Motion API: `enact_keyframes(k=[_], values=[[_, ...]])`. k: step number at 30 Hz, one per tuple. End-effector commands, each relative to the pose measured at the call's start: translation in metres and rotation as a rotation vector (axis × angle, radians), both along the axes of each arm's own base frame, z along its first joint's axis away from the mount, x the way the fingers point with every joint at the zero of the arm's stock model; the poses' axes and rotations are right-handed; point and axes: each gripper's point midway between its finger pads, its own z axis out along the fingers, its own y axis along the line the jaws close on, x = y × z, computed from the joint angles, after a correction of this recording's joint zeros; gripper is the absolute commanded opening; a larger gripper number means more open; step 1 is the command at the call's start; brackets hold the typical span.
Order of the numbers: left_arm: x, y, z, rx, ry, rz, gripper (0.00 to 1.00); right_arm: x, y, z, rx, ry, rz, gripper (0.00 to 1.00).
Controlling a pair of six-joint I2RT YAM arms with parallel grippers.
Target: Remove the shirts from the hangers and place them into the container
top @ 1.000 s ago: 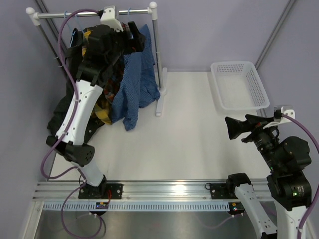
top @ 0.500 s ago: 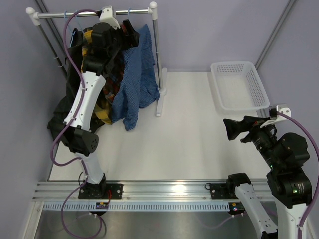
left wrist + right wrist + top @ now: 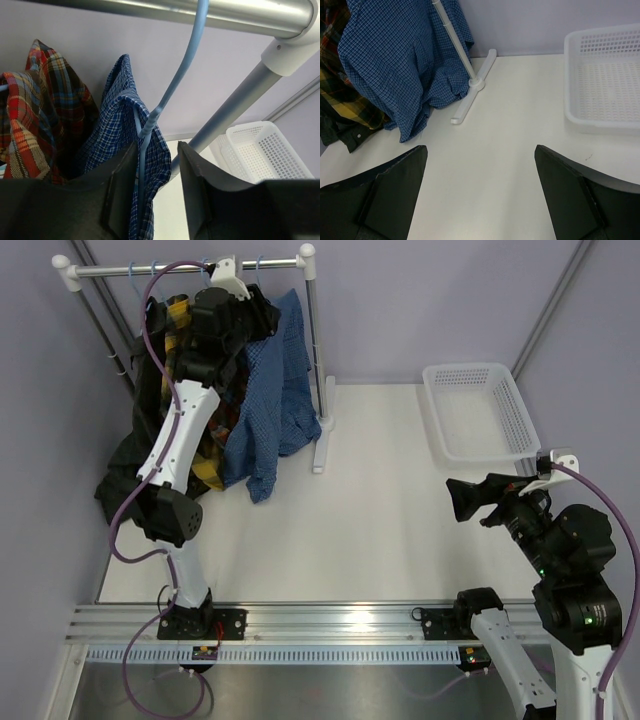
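Far left, the left gripper (image 3: 157, 147), fingers apart, is straddling the thin light-blue wire hanger (image 3: 172, 82) holding the blue small-check cloth shirt (image 3: 117, 125); the right gripper (image 3: 480, 150) is hovering wide open, near right.

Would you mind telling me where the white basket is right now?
In the top view the white basket sits at the far right corner of the table, to the right of the rail's white foot and just beyond the right gripper.
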Motion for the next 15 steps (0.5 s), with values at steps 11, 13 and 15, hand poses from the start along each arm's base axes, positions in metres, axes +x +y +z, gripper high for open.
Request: enact_keyframes(k=[11, 13, 15], values=[[-0.01, 0.003, 0.067, -0.072, -0.186, -0.025, 0.0, -0.002, 0.005, -0.007, 0.007, 0.024, 0.026, 1.0], [-0.018, 0.005, 0.083, -0.081, -0.221, -0.023, 0.0, -0.004, 0.004, -0.006, 0.001, 0.017, 0.025, 1.0], [-0.033, 0.009, 0.107, -0.093, -0.271, -0.023, 0.0, -0.004, 0.003, -0.007, -0.002, 0.019, 0.022, 0.99]])
